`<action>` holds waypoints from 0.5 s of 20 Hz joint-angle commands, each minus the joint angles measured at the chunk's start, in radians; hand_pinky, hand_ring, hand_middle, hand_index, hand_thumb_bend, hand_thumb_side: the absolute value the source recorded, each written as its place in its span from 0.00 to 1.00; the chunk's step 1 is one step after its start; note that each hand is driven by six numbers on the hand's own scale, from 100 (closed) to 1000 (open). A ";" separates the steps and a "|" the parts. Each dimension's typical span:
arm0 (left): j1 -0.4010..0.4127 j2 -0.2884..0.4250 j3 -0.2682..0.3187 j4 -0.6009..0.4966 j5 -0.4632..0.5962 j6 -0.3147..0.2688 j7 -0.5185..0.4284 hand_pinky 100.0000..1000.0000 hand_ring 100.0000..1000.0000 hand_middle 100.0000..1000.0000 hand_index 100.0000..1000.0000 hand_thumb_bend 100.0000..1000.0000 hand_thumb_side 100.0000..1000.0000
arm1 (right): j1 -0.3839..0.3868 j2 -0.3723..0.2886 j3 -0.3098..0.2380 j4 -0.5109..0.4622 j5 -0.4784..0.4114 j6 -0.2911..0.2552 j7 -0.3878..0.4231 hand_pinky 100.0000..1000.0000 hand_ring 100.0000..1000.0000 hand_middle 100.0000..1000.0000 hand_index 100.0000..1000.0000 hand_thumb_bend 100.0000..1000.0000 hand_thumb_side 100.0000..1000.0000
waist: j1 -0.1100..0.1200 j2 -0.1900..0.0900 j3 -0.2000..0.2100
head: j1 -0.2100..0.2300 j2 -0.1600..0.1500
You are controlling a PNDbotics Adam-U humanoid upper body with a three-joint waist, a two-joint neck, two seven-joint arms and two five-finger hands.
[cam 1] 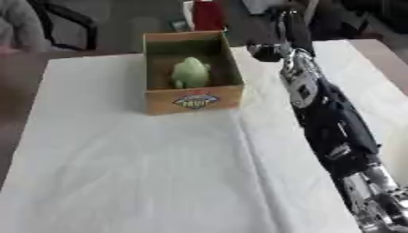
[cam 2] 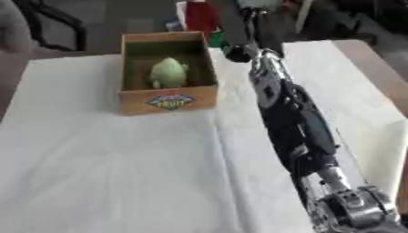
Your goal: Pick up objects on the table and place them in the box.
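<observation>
An open cardboard box (cam 1: 194,101) with a printed label on its front stands at the far middle of the white-covered table (cam 1: 143,164). Inside it lies a pale green rounded object (cam 1: 190,72). My right arm (cam 2: 295,123) stretches from the lower right corner diagonally up past the box's right side. Its hand (cam 1: 288,28) is dark and blurred at the table's far edge, to the right of and beyond the box, touching neither the box nor the green object. A red upright object (cam 1: 209,14) stands just behind the box. My left hand does not show.
The white cloth has a crease running down from the box's front. A dark chair (cam 1: 68,20) stands beyond the far left corner, with dark clutter beyond the far right. The table's bare wooden edge (cam 2: 370,59) shows at the right.
</observation>
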 commanded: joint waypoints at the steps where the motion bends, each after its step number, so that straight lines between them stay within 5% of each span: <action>1: -0.006 0.023 0.012 -0.012 -0.001 -0.002 0.005 0.71 0.63 0.56 0.58 0.15 0.36 | 0.010 -0.067 -0.004 -0.027 -0.100 -0.019 -0.012 0.59 0.73 0.62 0.76 0.38 0.04 | 0.001 -0.018 -0.003 | 0.006 0.003; 10: -0.004 0.025 0.013 -0.012 -0.001 -0.001 0.008 0.71 0.63 0.56 0.58 0.15 0.36 | 0.131 -0.151 0.004 -0.071 -0.304 -0.061 -0.018 0.58 0.72 0.58 0.73 0.38 0.05 | 0.004 -0.017 -0.009 | 0.011 0.006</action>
